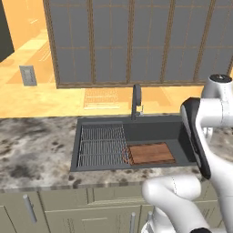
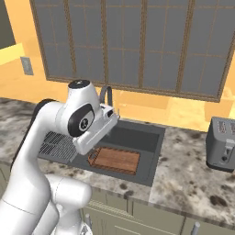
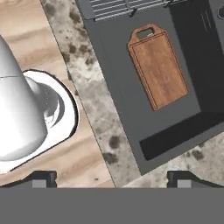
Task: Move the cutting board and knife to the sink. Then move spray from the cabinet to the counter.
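Observation:
The reddish-brown cutting board (image 1: pixel 151 153) (image 2: pixel 114 159) (image 3: pixel 158 69) lies flat on the floor of the dark grey sink (image 1: pixel 154 129) (image 2: pixel 137 134) (image 3: pixel 116 83), its handle tab toward the wire rack (image 1: pixel 101 144) (image 2: pixel 57 143) (image 3: pixel 118 8). My gripper (image 3: pixel 112 180) hangs high over the sink's front edge, open, with nothing between its fingertips (image 3: pixel 43 179). The speckled counter (image 1: pixel 32 150) (image 2: pixel 193 174) (image 3: pixel 94 100) surrounds the basin. The knife, the spray and the cabinet are out of view.
A dark faucet (image 1: pixel 136 98) (image 2: pixel 106 94) rises behind the basin. A grey toaster (image 2: pixel 221 144) stands on the counter at the right. Beige drawer fronts (image 1: pixel 59 214) run below, and a large window (image 1: pixel 136 41) fills the back wall.

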Available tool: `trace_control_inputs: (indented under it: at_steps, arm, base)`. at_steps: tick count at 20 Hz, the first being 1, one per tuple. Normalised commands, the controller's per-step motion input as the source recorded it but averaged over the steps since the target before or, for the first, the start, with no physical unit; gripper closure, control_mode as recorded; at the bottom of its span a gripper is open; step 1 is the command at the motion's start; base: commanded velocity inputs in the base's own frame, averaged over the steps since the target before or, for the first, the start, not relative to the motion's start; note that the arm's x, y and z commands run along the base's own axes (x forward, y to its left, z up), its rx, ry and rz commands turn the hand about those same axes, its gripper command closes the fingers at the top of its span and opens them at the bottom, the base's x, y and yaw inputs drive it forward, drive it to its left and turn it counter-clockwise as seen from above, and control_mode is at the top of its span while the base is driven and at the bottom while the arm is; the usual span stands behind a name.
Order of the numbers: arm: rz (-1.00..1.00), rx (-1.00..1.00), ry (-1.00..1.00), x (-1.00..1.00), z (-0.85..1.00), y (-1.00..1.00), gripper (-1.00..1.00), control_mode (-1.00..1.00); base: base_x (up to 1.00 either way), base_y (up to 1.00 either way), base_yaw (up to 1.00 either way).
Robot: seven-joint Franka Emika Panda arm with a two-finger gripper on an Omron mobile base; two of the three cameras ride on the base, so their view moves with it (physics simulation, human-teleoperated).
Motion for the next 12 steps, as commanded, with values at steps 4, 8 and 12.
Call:
trace_control_inputs:
  at_steps: [4,8,12]
  arm:
    - [-0.76,0.0,-0.08,0.13,-0.13,0.23,-1.0,-1.0]
    - [-0.72,0.04,-0.17,0.06,-0.21,0.21,-1.0,-1.0]
    - [-0.69,0.05,-0.22,0.0,-0.08,0.13,-1.0,-1.0]
  base:
    - [0.0,0.0,0.0]
    - [0.0,0.0,0.0]
    - [0.0,0.0,0.0]
